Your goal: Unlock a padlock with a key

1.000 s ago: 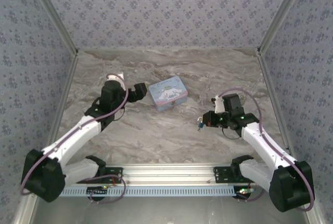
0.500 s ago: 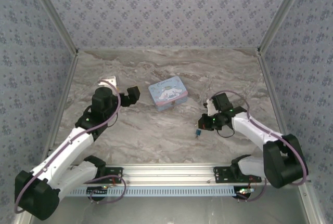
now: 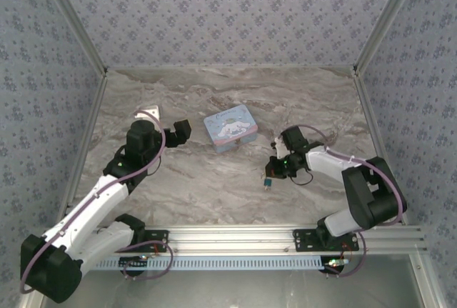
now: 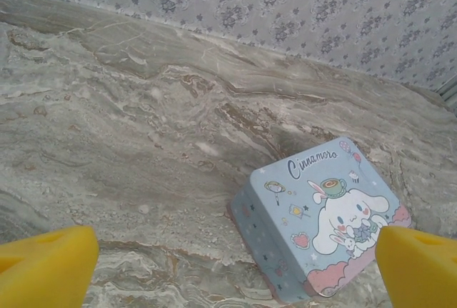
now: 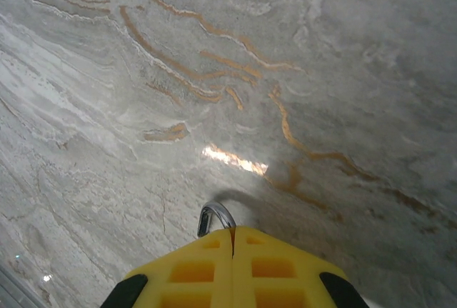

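The padlock point(image 3: 267, 181) is a tiny teal speck at the tip of my right gripper point(image 3: 274, 169), low over the marble table right of centre. In the right wrist view its thin metal shackle point(image 5: 215, 216) pokes out from between the yellow fingers point(image 5: 193, 265), which are pressed together on it; the gripper point(image 5: 233, 235) hides the teal body. The key is too small to make out. My left gripper point(image 3: 180, 131) stands open left of the tin box, its yellow fingertips point(image 4: 50, 261) wide apart with nothing between them.
A light-blue cartoon tin box point(image 3: 230, 128) lies at the table's centre back, also seen in the left wrist view as the tin box point(image 4: 325, 226). A small white piece point(image 3: 152, 111) sits on the left arm. Patterned walls close in the table on three sides.
My right gripper has swung left and down toward the table centre with the padlock in it. The left arm pulled back slightly a second ago and has barely moved since.
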`<action>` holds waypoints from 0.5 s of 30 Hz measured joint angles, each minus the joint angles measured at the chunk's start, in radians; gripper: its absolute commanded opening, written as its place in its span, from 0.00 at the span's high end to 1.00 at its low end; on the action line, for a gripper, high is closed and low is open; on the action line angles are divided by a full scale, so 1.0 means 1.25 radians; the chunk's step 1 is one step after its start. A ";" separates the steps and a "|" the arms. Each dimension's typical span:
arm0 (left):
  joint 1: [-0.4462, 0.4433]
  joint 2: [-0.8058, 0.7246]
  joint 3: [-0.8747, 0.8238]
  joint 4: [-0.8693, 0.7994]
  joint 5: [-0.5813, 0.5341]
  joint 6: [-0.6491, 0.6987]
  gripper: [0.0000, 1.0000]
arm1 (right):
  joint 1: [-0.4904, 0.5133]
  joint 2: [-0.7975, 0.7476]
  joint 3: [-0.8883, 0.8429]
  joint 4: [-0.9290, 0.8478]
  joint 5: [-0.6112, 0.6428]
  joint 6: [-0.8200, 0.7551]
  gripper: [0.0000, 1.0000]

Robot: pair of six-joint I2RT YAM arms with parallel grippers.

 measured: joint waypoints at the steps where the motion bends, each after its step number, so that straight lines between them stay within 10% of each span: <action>1: 0.000 0.000 0.000 -0.002 0.000 0.000 0.00 | 0.000 0.007 0.001 0.004 -0.002 0.000 0.96; 15: 0.002 -0.001 -0.011 -0.006 -0.003 0.000 0.01 | 0.005 0.028 0.003 0.036 -0.017 0.000 0.95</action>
